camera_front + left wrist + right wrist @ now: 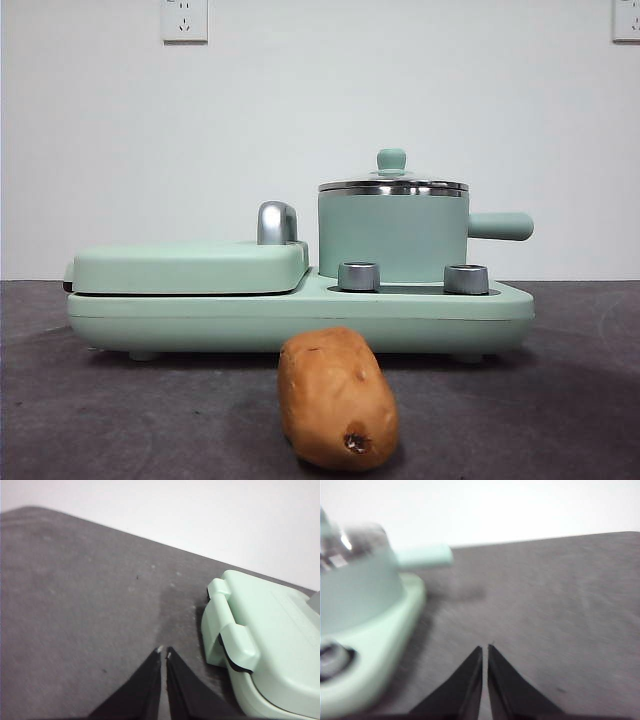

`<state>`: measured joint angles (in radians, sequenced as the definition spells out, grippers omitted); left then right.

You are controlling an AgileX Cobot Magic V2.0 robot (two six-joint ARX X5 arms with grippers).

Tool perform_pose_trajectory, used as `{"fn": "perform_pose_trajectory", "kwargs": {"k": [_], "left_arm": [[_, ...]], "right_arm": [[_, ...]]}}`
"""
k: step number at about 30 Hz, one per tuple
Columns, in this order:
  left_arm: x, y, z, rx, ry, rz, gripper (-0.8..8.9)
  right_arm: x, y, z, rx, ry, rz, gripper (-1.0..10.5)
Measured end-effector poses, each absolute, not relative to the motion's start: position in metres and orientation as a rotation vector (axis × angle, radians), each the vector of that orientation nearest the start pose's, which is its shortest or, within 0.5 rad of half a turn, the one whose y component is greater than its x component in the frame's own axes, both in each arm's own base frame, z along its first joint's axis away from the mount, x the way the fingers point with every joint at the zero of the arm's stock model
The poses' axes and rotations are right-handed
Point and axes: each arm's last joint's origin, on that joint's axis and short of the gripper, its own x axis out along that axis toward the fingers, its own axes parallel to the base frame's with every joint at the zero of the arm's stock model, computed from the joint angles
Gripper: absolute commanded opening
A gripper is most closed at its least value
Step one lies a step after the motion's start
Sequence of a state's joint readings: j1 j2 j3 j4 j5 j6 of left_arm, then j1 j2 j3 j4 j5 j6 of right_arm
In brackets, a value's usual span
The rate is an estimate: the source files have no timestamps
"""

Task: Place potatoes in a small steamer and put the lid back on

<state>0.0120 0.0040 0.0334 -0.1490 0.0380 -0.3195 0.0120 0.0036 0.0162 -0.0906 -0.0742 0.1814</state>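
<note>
An oblong orange-brown potato (pixel 337 401) with a dark spot at its near end lies on the dark table in front of the appliance. The small mint-green steamer pot (pixel 393 235) stands on the right half of the appliance, its stubby handle (pixel 500 226) pointing right. The glass lid (pixel 392 184) with a green knob sits on it. The pot shows blurred in the right wrist view (pixel 357 587). My left gripper (pixel 163 653) is shut and empty over bare table beside the appliance's griddle end. My right gripper (pixel 484 649) is shut and empty over bare table beside the pot end.
The mint-green cooking appliance (pixel 300 310) spans the table's middle. A flat griddle cover (pixel 190 267) with a chrome handle (pixel 277 222) lies on its left half, also in the left wrist view (pixel 265 650). Two steel dials (pixel 359 276) face front. A white wall stands behind.
</note>
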Motion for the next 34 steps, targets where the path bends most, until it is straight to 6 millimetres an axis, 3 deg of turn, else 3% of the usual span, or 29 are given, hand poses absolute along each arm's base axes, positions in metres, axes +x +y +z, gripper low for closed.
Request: {"fn": "perform_pose_trajectory", "kwargs": {"k": [5, 12, 19, 27, 34], "left_arm": [[0.094, -0.002, 0.175, -0.422, 0.131, -0.068, 0.15], [0.091, -0.004, 0.226, -0.467, 0.163, -0.123, 0.15], [0.104, -0.008, 0.283, -0.48, 0.241, -0.256, 0.14], [0.141, -0.018, 0.335, -0.435, 0.406, -0.486, 0.14], [0.169, -0.035, 0.361, -0.376, 0.472, -0.743, 0.18]], "right_arm": [[0.093, 0.005, 0.174, 0.342, 0.079, 0.136, 0.1], [0.079, 0.006, 0.226, 0.442, 0.111, 0.163, 0.1], [0.075, 0.01, 0.281, 0.428, 0.238, 0.276, 0.1], [0.097, 0.017, 0.334, 0.34, 0.372, 0.544, 0.1], [0.129, 0.022, 0.356, 0.337, 0.465, 0.772, 0.1]]}}
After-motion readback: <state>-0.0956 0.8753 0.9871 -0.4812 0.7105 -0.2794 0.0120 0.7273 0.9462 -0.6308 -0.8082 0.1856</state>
